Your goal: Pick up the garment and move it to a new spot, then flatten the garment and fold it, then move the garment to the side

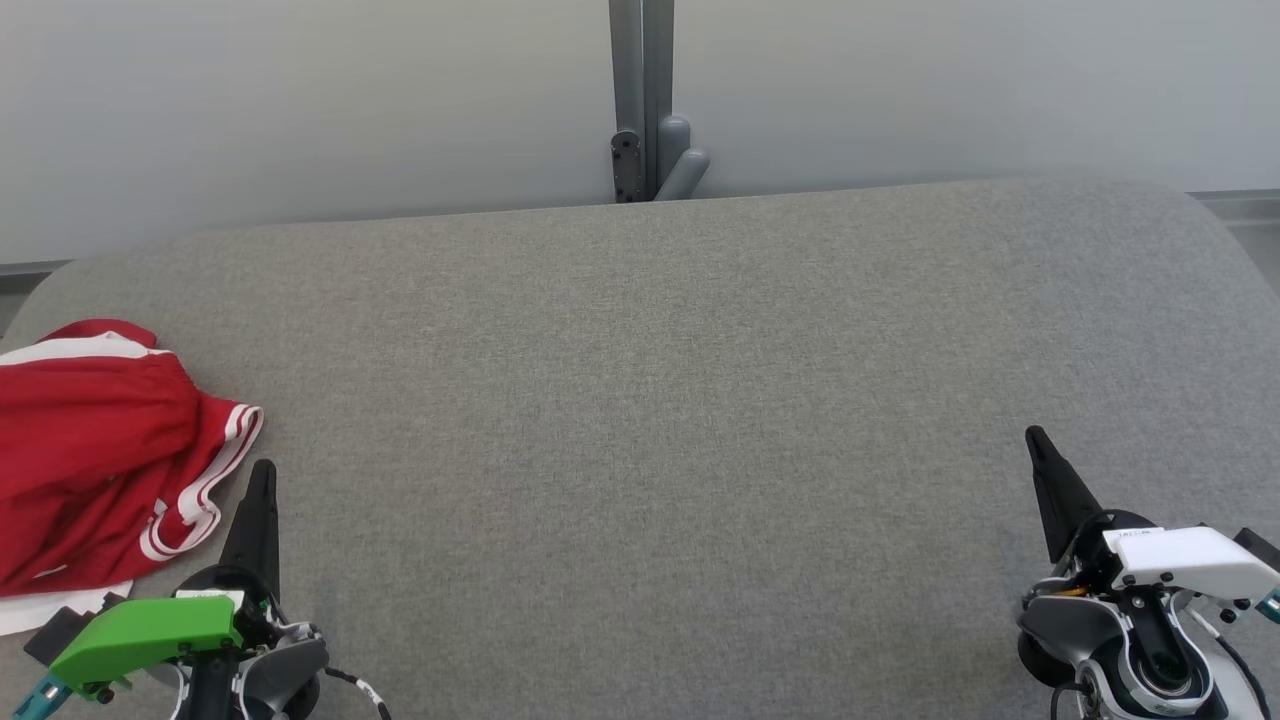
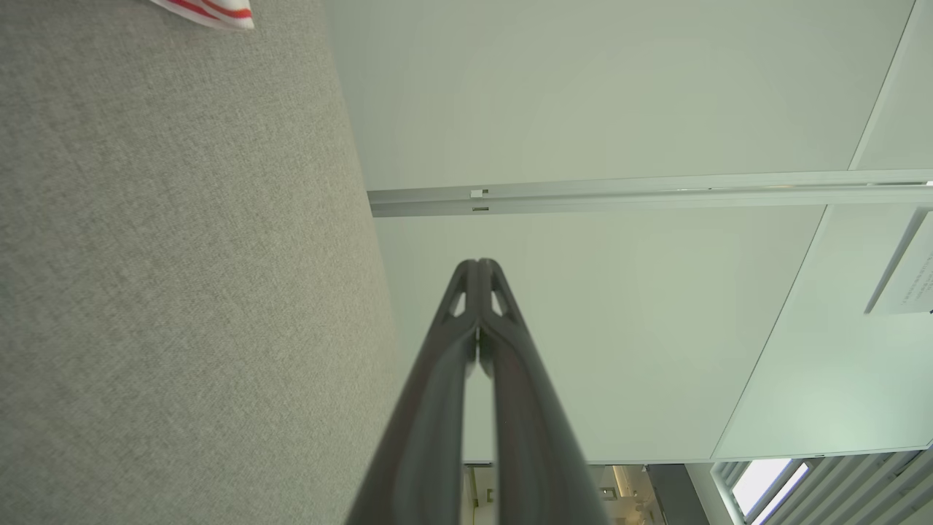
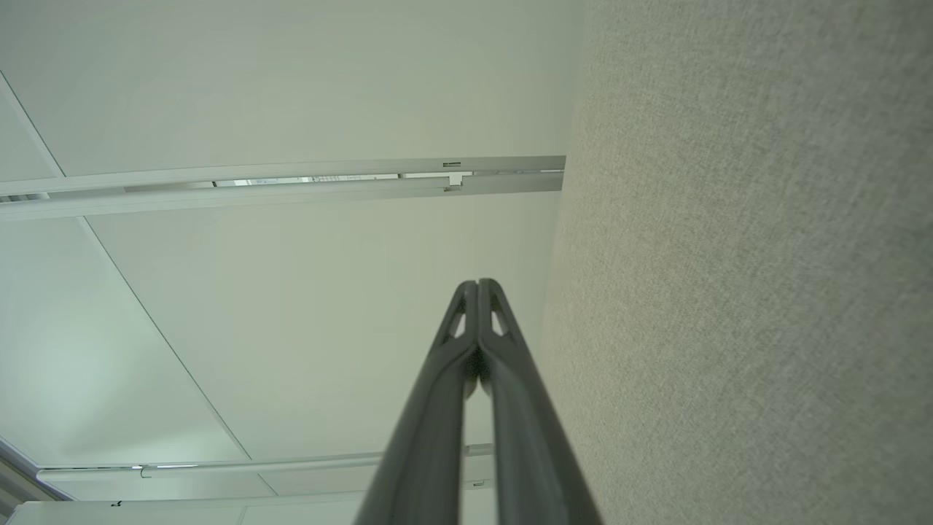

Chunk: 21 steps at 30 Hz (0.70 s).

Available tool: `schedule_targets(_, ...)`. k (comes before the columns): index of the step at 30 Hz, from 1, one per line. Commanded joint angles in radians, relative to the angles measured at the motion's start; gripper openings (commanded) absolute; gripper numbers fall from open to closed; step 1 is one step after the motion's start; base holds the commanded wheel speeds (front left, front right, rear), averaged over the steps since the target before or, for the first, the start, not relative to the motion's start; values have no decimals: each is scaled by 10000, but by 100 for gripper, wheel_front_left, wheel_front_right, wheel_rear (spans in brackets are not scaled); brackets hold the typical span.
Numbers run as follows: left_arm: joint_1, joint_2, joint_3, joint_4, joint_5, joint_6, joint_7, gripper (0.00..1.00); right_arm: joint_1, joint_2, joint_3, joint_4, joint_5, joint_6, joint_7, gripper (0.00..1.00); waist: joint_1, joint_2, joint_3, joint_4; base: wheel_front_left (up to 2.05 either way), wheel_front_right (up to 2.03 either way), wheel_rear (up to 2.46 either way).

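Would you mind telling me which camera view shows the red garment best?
The head view: the red garment lies crumpled at the grey table's left edge, cut off by the frame. The left wrist view catches a striped corner; the right wrist view faces table fabric and wall.

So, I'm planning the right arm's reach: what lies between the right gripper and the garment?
In the head view, mostly bare grey table, then the shut left gripper just beside the garment.

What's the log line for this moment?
garment: crumpled, far left on table | left tool: shut, empty, beside garment | right tool: shut, empty
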Motion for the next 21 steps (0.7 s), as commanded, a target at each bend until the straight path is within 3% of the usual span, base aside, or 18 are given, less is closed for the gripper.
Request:
schedule_targets(1, -129, 63, 1, -29, -37, -29, -19, 0, -32, -48, -7, -37, 51, 4, 20, 0, 0, 100, 0, 0, 0, 0, 0)
schedule_targets(3, -129, 63, 1, -29, -37, -29, -19, 0, -32, -48, -7, -37, 49, 4, 20, 0, 0, 100, 0, 0, 0, 0, 0)
schedule_targets(4, 0, 0, 0, 0, 0, 0, -1, 100, 0, 0, 0, -1, -3, 0, 0, 100, 0, 0, 0, 0, 0, 0, 0)
schedule_targets(13, 238, 24, -174, 221, 316, 9, -257, 100, 281, -22, 178, 46, -274, -2, -227, 100, 0, 4, 10, 0, 0, 0, 0)
schedule_targets(21, 306, 121, -319, 190, 1729, 6, -652, 100, 349, -242, 427, -85, -1585, -1, -661, 100, 0, 10, 29, -5, 0, 0, 0)
